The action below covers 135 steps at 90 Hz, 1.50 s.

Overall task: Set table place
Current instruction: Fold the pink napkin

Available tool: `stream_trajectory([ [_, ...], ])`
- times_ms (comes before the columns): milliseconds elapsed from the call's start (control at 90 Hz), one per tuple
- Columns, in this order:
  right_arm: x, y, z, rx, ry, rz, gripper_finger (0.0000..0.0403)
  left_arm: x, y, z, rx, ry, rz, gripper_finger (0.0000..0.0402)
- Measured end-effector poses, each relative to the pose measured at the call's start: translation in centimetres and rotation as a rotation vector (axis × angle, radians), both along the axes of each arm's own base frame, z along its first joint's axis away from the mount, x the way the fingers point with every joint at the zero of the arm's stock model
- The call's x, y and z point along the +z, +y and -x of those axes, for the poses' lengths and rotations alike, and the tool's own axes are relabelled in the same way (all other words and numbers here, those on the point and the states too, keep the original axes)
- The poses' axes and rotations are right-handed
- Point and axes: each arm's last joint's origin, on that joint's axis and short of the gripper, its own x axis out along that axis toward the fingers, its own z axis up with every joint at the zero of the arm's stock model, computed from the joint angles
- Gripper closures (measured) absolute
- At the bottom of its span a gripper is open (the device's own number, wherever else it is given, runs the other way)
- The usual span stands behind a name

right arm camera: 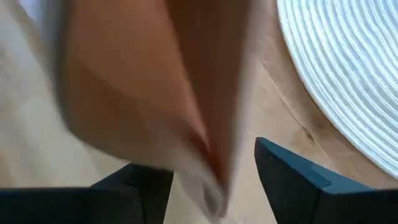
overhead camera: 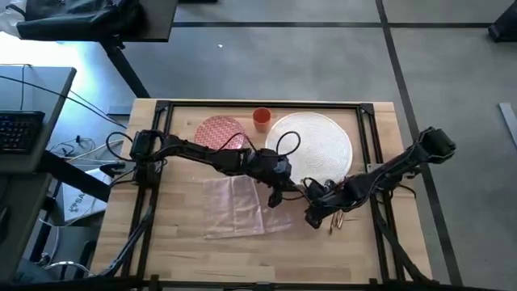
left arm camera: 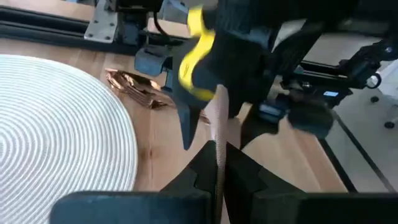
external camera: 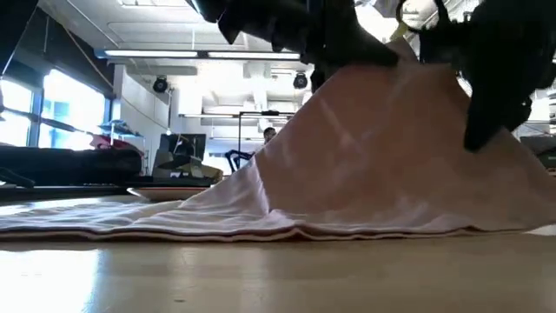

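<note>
Beige napkin [overhead camera: 234, 206]: near left on table [overhead camera: 178, 250], one edge lifted
Left gripper [overhead camera: 275, 196]: clamped on napkin edge
Right gripper [overhead camera: 315, 217]: fingers apart beside cloth
Placemat [overhead camera: 311, 141]: bare
Plate [overhead camera: 220, 132], cup [overhead camera: 262, 117], cutlery [overhead camera: 335, 220]: unplaced

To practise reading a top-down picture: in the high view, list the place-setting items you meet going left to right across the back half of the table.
Red-patterned plate → orange cup → white woven placemat. The napkin and cutlery lie nearer the front, under the two grippers, so they are left out.
</note>
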Motion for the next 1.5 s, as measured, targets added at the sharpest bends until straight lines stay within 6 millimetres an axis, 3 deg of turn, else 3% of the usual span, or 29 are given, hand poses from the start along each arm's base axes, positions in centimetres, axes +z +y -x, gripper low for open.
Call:
stream_trajectory([
  [178, -0.3, -0.1, 0.0, 0.054, -0.003, 0.032, 0.0251, 0.9, -0.3, 0.0, -0.007, 0.005, 0.000, 0.0401],
  [367, -0.2, -0.5, -0.7, 0.114, -0.042, 0.016, 0.0384, 3.6, -0.3, 1.5, 0.008, -0.009, -0.047, 0.0401],
  [522, 1.7, -1.8, -2.1, 0.095, -0.066, 0.065, 0.0401, 5.7, 0.3, 3.3, 0.061, 0.017, -0.146, 0.0401],
  [767, 7.8, -5.8, -3.9, 0.083, -0.009, 0.292, 0.0403, 9.1, 2.0, 5.5, 0.184, -0.029, -0.248, 0.0401],
  [956, 13.3, -9.7, -3.7, 0.046, 0.074, 0.477, 0.0403, 11.6, 4.0, 6.5, 0.302, -0.146, -0.338, 0.0401],
  [1178, 20.2, -13.6, -3.0, -0.067, 0.028, 0.670, 0.0403, 14.0, 7.9, 6.9, 0.426, -0.322, -0.458, 0.0401],
  [1333, 24.5, -14.5, -1.8, -0.113, 0.010, 0.809, 0.0403, 17.0, 9.8, 7.4, 0.473, -0.431, -0.542, 0.0401],
  [1500, 27.8, -14.1, -0.7, -0.166, 0.001, 0.942, 0.0403, 20.2, 10.9, 8.0, 0.472, -0.517, -0.634, 0.0401],
])
